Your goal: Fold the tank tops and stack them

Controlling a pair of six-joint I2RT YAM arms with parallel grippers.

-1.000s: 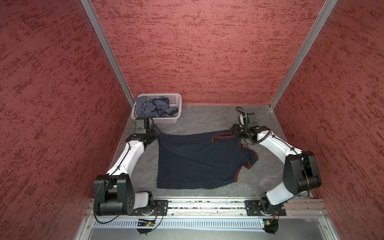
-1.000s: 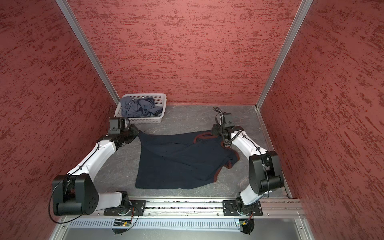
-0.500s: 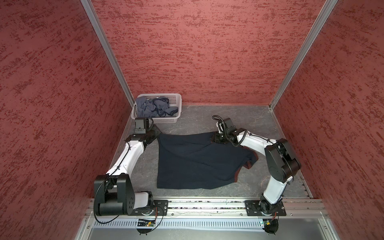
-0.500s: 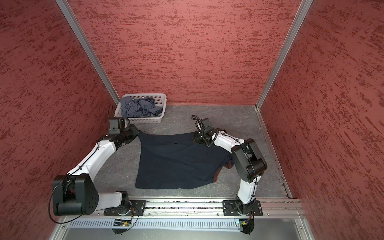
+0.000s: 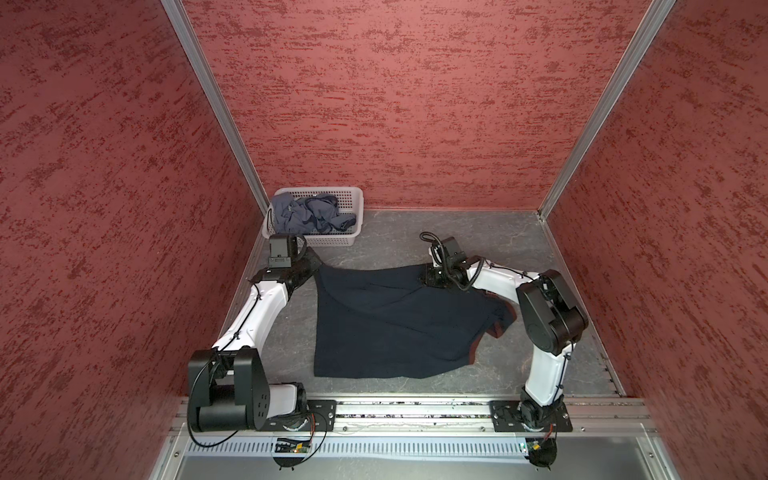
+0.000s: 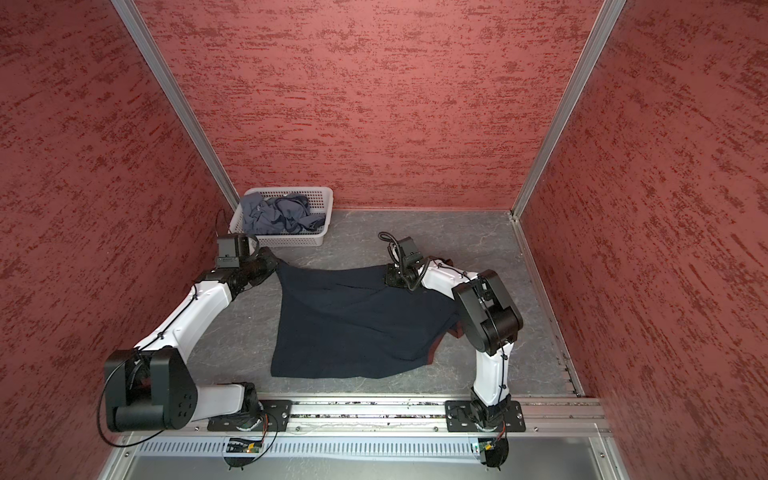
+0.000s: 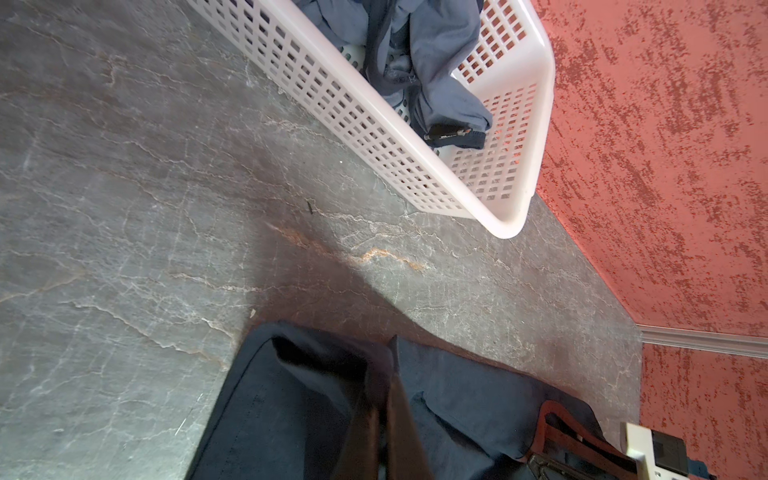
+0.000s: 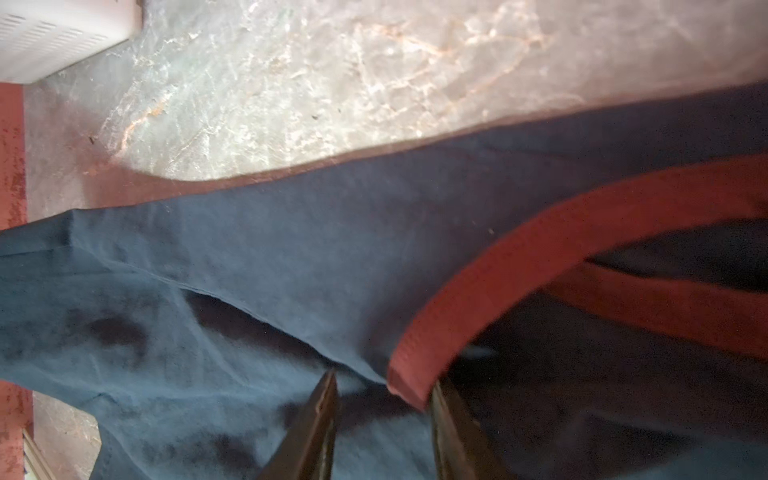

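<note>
The navy tank top lies spread on the bench in front of the basket, which holds the grey-blue tank top. Only the wrist views show the tools up close. The left tool is clamped on the navy tank top's corner. The right tool is narrowly parted astride the maroon trim, which the right arm hides in both top views.

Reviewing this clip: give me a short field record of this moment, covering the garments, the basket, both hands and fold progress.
on table: dark navy cloth tank top with maroon trim, spread out on the grey marbled tabletop, not yet folded
in basket: slate grey-blue cloth tank top, crumpled in the white perforated plastic basket at the far left corner
left hand: shut on the navy top's far left corner
right hand: jaws apart around the maroon trim at the top's far right edge
stack: not started
</note>
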